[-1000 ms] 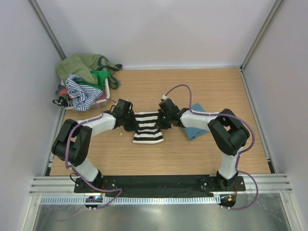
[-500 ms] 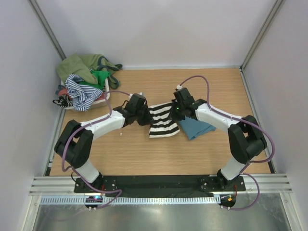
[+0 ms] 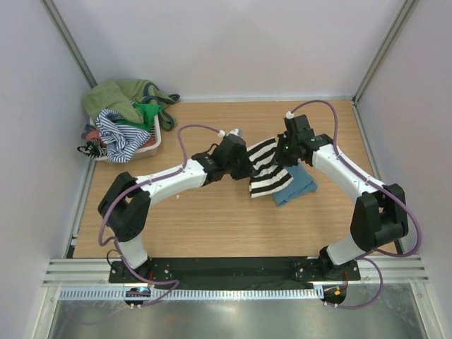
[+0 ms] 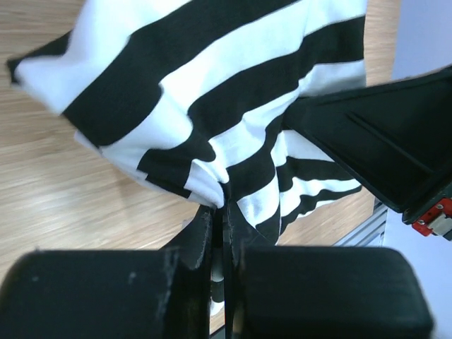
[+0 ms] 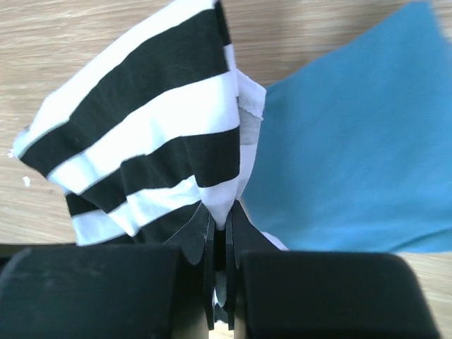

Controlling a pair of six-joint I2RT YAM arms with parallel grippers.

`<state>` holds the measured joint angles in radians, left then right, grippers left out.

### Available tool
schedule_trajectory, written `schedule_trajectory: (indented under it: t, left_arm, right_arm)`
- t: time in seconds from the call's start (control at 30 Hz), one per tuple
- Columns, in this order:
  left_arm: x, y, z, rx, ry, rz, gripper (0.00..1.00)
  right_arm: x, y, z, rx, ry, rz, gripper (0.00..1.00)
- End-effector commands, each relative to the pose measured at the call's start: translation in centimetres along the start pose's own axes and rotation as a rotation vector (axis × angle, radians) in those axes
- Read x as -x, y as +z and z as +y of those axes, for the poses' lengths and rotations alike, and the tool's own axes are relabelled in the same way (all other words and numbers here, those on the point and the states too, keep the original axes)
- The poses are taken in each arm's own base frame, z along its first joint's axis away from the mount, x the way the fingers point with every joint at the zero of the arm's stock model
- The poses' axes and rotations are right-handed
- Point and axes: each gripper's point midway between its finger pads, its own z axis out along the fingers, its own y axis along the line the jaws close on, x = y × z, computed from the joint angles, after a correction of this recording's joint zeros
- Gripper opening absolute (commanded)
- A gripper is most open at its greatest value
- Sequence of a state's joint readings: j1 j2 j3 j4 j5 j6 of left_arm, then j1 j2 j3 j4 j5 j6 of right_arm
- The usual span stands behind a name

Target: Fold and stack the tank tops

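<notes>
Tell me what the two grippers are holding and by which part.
Both hold the black-and-white striped cloth tank top: the left gripper pinches one side edge, the right gripper the opposite one.

black-and-white striped cloth tank top (image 3: pixel 267 169): right of centre, partly over left edge of teal-blue cloth tank top (image 3: pixel 304 185) | heap of mixed cloth tops (image 3: pixel 123 116): far-left corner

We are finding open tabletop (image 3: pixel 212 219) behind the left claw (image 4: pixel 218 212); the laundry heap (image 3: pixel 126 120) is crowding its far left.
</notes>
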<state>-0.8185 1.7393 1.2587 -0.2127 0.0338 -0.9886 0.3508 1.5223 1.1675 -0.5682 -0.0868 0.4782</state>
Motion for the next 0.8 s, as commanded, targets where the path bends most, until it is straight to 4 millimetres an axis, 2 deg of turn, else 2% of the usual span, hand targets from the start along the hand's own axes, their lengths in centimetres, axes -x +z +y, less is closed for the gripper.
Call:
schedule_trajectory:
  t: [0.0,0.03,0.07,0.17,0.27,0.4,0.6,0.77]
  left_arm:
    - [-1.0,0.9,-4.7,-0.076,0.020,-0.009,0.00]
    - [-1.4,1.3,-5.2,-0.083,0.019,-0.003,0.00]
    - [-1.5,2.2,-5.7,-0.080,0.022,-0.005,0.00]
    - [-2.3,3.8,-6.8,-0.078,0.039,-0.002,0.00]
    - [-2.4,4.5,-7.6,-0.076,0.058,-0.010,0.00]
    - [-2.9,5.7,-7.4,-0.065,0.067,0.003,0.00]
    - [-3.3,6.5,-7.5,-0.063,0.058,0.018,0.00]
    - [-3.9,6.9,-8.0,-0.068,0.065,0.026,0.00]
  right_arm:
    - [2.3,-2.3,-1.2,-0.069,-0.081,-0.056,0.01]
    - [2.2,-2.3,-1.7,-0.084,-0.082,-0.048,0.01]
    - [2.6,-2.5,-2.9,-0.134,-0.083,-0.057,0.01]
    - [2.8,-2.5,-4.3,-0.164,-0.068,-0.058,0.01]
    - [3.2,-2.3,-5.7,-0.197,-0.057,-0.060,0.01]
    - [3.4,-1.8,-6.9,-0.214,-0.047,-0.045,0.01]
    - [3.3,-0.6,-8.1,-0.222,-0.029,-0.017,0.01]
    - [3.3,0.4,-8.3,-0.214,-0.021,-0.003,0.01]
